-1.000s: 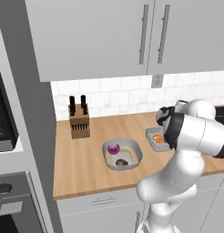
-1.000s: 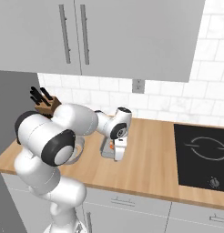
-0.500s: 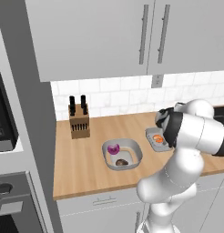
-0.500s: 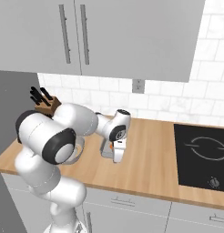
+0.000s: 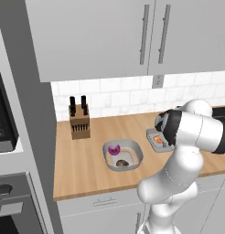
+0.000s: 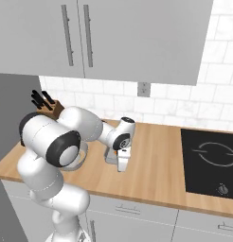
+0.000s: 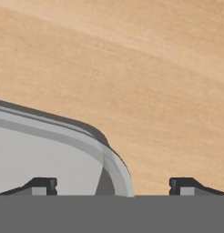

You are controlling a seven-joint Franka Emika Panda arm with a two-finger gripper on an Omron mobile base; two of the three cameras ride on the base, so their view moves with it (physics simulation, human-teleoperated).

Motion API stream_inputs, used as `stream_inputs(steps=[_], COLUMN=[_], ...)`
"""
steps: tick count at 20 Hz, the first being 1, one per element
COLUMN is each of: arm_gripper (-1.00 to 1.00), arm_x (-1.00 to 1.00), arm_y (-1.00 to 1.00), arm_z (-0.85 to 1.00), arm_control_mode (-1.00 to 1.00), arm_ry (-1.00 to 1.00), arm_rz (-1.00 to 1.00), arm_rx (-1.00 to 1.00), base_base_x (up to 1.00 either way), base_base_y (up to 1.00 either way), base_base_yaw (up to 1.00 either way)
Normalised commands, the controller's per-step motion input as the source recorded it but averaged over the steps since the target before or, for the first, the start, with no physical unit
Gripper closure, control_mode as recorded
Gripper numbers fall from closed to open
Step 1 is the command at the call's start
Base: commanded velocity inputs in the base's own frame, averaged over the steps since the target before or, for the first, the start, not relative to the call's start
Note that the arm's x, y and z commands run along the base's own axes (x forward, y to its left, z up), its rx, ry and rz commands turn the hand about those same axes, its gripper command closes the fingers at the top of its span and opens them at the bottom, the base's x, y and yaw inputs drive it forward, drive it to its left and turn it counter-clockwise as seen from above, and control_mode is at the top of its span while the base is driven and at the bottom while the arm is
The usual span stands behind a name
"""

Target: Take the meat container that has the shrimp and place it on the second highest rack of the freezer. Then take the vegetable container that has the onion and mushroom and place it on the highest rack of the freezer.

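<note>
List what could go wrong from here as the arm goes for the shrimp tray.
1. The open pincer straddles only the rounded corner of the tray, one tip inside and one over the counter. A closure there may slip off the curved rim.
2. A corner hold would likely tip the tray on lifting, and the shrimp could slide out.
3. The larger tub with the onion and mushroom sits close beside it; a swing that way may knock it.
</note>
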Motion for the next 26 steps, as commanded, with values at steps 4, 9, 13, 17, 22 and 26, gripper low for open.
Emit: stream_inputs(steps=[4,9,13,17,22,26], arm_gripper=[-1.00,1.00,1.00,1.00,1.00,1.00], arm_x=[0.09,0.04,0.05,0.01,0.01,-0.48], arm_y=[0.00,0.02,0.04,0.01,0.05,0.36], arm_z=[-0.03,-0.09,0.00,0.00,0.11,0.54], arm_control_mode=[-1.00,-1.00,-1.00,-1.00,-1.00,-1.00], arm_ry=[-0.01,0.00,0.00,0.00,-0.01,-0.23], arm_rz=[-0.01,-0.03,-0.02,0.00,0.00,-0.05], arm_rx=[0.00,0.00,0.00,0.00,0.00,0.00], base_base_x=[0.00,0.00,0.00,0.00,0.00,0.00], base_base_y=[0.00,0.00,0.00,0.00,0.00,0.00], base_base_yaw=[0.00,0.00,0.00,0.00,0.00,0.00])
